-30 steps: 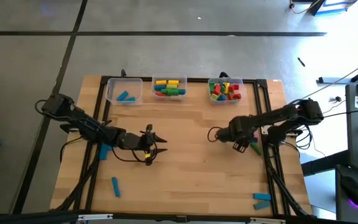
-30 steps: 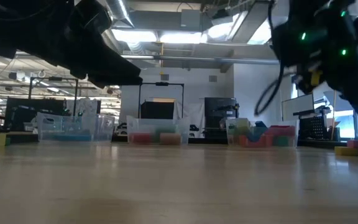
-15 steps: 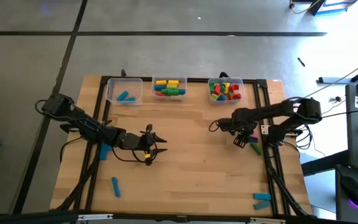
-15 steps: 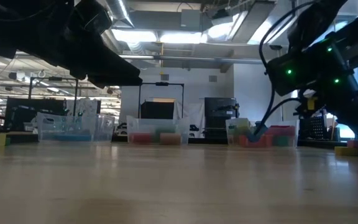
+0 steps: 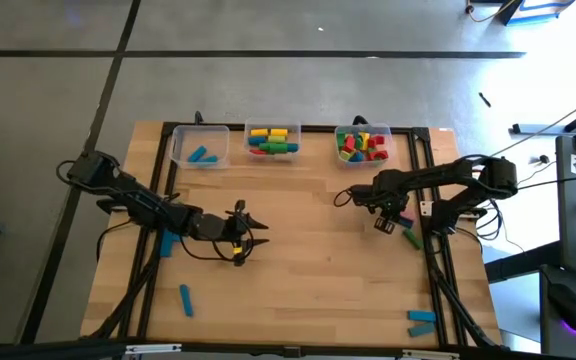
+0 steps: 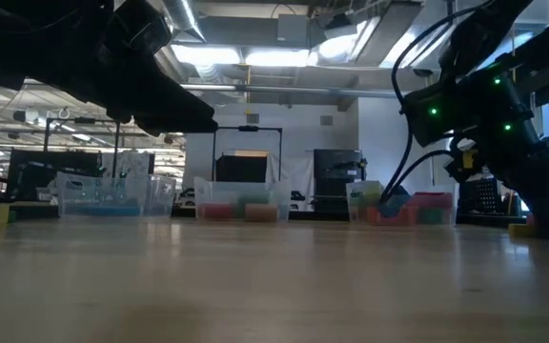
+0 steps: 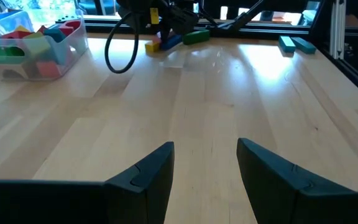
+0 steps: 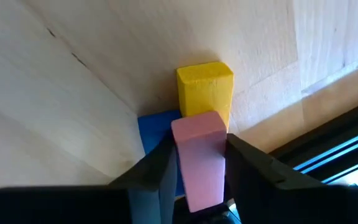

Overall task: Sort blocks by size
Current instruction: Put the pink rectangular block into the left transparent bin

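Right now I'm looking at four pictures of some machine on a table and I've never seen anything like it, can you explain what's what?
Two dark robot arms work at a wooden table, sorting toy blocks by size. One picture looks straight down, one looks level across the tabletop, and two come from cameras on the arms' wrists.

At the table's far edge stand three clear bins with blocks already in them. Loose blue blocks lie near the front edge.

The left gripper hangs open over bare wood, holding nothing. The right gripper, at the table's right side, has its fingers around a pink block; a yellow block and a blue one lie against it.
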Controlling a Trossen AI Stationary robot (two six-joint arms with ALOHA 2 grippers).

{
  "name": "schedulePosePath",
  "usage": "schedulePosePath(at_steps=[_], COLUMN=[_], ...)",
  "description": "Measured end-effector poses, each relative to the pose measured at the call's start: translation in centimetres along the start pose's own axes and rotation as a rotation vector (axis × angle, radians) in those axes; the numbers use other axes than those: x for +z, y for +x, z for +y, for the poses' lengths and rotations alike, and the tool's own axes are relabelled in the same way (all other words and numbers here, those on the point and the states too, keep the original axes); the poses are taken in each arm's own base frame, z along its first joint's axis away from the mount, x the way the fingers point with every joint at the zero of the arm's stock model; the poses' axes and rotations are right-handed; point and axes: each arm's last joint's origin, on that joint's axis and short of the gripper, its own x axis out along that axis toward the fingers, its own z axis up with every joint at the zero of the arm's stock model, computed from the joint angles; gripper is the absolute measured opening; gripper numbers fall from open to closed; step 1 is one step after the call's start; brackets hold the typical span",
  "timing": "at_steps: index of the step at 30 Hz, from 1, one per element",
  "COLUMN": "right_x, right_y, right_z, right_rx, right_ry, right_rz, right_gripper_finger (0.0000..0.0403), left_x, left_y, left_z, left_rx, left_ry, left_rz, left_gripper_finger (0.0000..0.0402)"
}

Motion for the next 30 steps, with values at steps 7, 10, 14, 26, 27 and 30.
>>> schedulePosePath(at_steps=[7,10,14,26,27,30], right_x=[0.1,0.3,0.6,0.7,0.5,0.0], right_y=[-0.2,-1.0,-3.0,-8.8,-8.7,-7.3], right_z=[0.0,0.3,1.2,5.7,5.5,4.3], right_rx=[-0.013,-0.030,-0.025,0.020,0.006,-0.031], right_ry=[0.004,0.022,0.003,-0.072,-0.057,0.020], right_rz=[-0.010,-0.033,-0.087,-0.371,-0.345,-0.222], right_gripper_finger=[0.0106,0.0101,0.0093,0.0039,0.0041,0.0070], left_x=[0.0,0.0,0.0,0.0,0.0,0.0], left_y=[0.0,0.0,0.0,0.0,0.0,0.0], left_z=[0.0,0.0,0.0,0.0,0.0,0.0], left_rx=[0.000,0.000,0.000,0.000,0.000,0.001], left_ry=[-0.002,-0.003,-0.001,0.000,-0.001,-0.003], left_rz=[-0.001,-0.002,-0.003,-0.002,-0.002,0.000], left_gripper_finger=[0.0171,0.0171,0.0171,0.0171,0.0171,0.0171])
